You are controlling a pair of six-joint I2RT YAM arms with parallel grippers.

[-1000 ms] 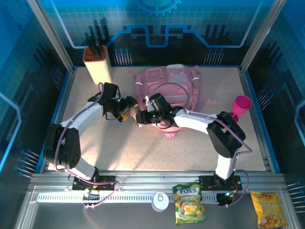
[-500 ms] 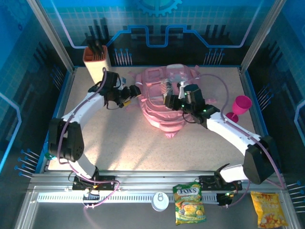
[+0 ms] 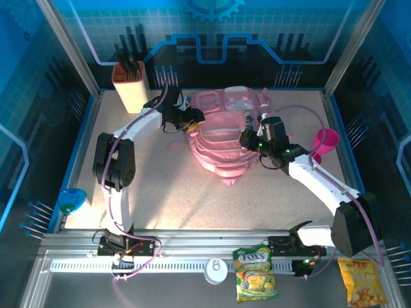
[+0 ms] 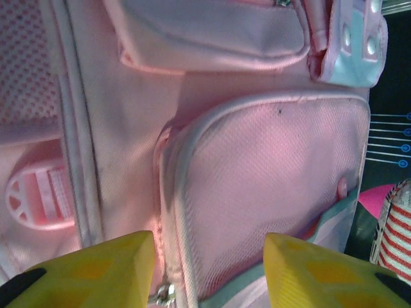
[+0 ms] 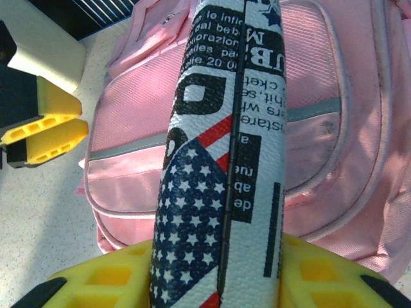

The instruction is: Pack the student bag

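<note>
— Shifted up with left hand (image 3: 192, 119) to the student bag (image 3: 221, 144) lying on the counter (image 3: 160, 186); fingers partway closed, grip impossible to tell.

— Clamped in right hand (image 3: 247, 131) above it: printed roll (image 5: 221, 128). Loading step, probably. Next: open the mouth, lower roll in.

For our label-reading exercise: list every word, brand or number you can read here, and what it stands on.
"FOX'S": green snack packet.
"stare", "cket": cut-off print on the flag-patterned item in the right pincer; rest unclear.
Yellow packet: too blurred to read.
</note>
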